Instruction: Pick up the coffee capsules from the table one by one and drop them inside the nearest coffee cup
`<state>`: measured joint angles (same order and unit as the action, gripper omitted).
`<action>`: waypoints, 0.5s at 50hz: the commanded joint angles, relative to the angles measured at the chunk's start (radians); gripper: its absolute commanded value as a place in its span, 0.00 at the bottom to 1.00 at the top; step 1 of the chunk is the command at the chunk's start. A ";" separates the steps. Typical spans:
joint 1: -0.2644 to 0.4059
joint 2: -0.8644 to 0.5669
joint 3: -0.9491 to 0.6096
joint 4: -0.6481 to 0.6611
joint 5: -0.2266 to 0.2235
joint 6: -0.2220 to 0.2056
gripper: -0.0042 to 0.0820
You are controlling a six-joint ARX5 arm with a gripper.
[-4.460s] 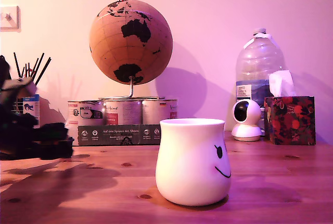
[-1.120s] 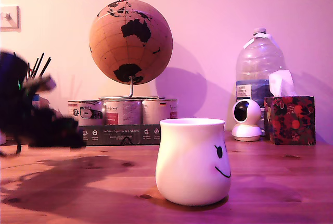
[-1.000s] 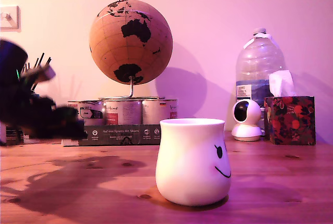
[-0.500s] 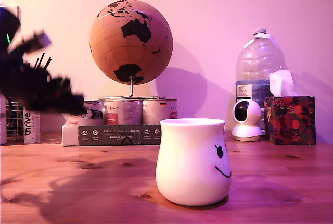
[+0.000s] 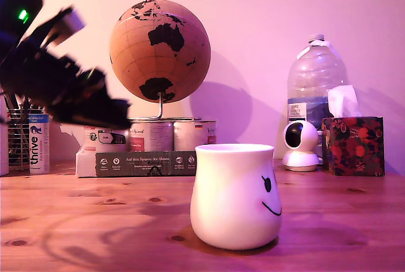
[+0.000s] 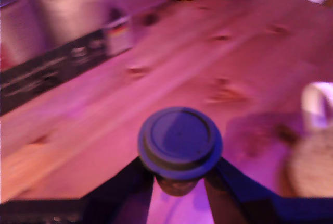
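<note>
High above the table (image 5: pixel 95 221) at the exterior view's left, gripper (image 6: pixel 179 182) clamps a dark coffee capsule (image 6: pixel 180 140), well apart from the coffee cup (image 5: pixel 235 196).

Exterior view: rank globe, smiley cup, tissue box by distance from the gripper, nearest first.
From the gripper, at the exterior view's left:
1. Globe, just to its right, at the back.
2. Coffee cup, center foreground.
3. Tissue box, far right.

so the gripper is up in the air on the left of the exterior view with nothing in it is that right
Not quite. The gripper is raised at the exterior view's left, but it isn't empty: the wrist view shows a coffee capsule clamped between its fingers.
</note>
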<state>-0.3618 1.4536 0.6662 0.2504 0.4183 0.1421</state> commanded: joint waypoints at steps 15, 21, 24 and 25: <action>-0.118 -0.090 -0.022 -0.116 -0.034 0.016 0.32; -0.153 -0.122 -0.022 -0.174 -0.039 0.016 0.32; -0.167 -0.141 -0.023 -0.198 -0.045 0.016 0.32; -0.172 -0.148 -0.023 -0.206 -0.048 0.016 0.32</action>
<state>-0.5243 1.3262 0.6662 0.0521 0.3752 0.1501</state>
